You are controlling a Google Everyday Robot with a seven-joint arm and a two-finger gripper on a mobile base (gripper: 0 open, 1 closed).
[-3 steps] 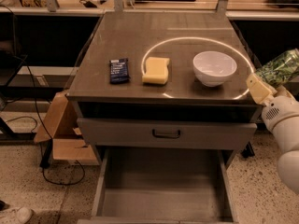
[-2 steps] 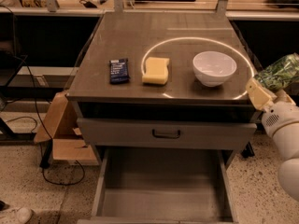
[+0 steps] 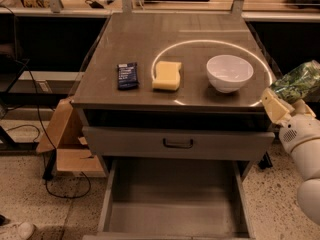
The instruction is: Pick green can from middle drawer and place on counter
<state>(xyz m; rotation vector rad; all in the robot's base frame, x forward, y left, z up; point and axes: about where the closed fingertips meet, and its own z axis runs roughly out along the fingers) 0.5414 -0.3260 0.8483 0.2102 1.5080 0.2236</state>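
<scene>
My gripper is at the right edge of the view, just off the counter's right front corner, and it is shut on the green can. The can is tilted, its leafy green-and-white print showing above the cream fingers. It hangs beside the counter, about level with its top and not over it. Below, the middle drawer is pulled out, and its flat grey floor is bare.
On the counter lie a dark blue snack packet, a yellow sponge and a white bowl nearest the gripper. A shut drawer front with a dark handle sits above the open drawer. A cardboard box and cables are on the floor at left.
The gripper with the green can has sunk slightly at the counter's right side. Nothing on the counter has moved.
</scene>
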